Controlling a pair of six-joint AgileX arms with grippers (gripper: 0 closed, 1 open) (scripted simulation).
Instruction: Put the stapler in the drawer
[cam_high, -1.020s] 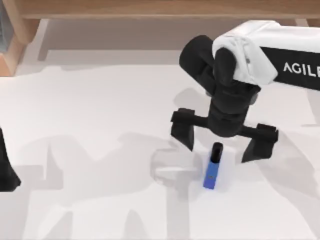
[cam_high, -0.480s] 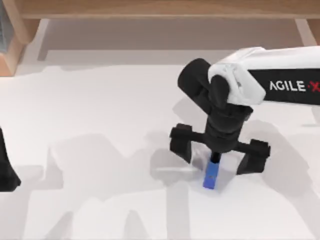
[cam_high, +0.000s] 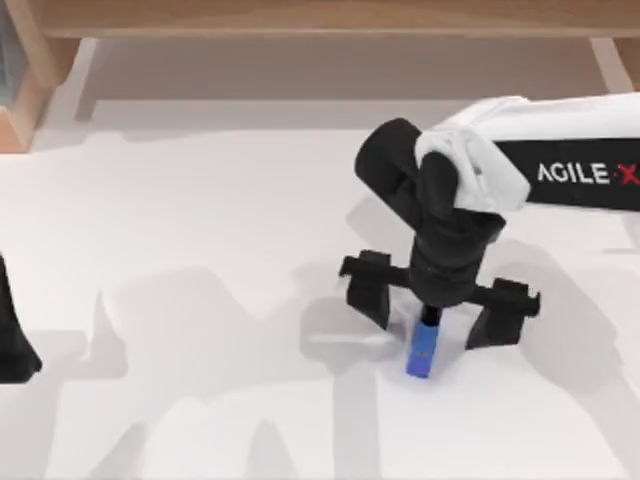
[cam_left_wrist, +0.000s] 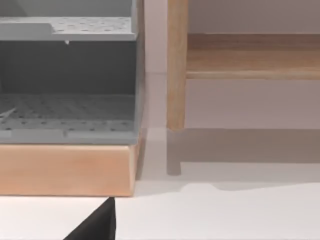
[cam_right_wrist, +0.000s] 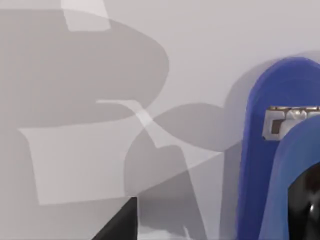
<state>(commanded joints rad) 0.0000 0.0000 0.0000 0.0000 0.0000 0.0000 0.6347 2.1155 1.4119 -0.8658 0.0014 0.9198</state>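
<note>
Your right claw (cam_high: 431, 316) hangs spread wide, black fingers straddling the narrow, glossy blue stapler (cam_high: 424, 347) with its rounded black end, lying flat on the smooth white desk (cam_high: 200, 220). Left arm parked at desk's left edge.

Small bright blue stapler (cam_high: 423, 352) lying flat on the white table

A narrow blue bar with a rounded black end (that end points toward the table's far side), right of centre; a pale metal mark sits near its rounded blue tip (cam_right_wrist: 280, 150).
</note>
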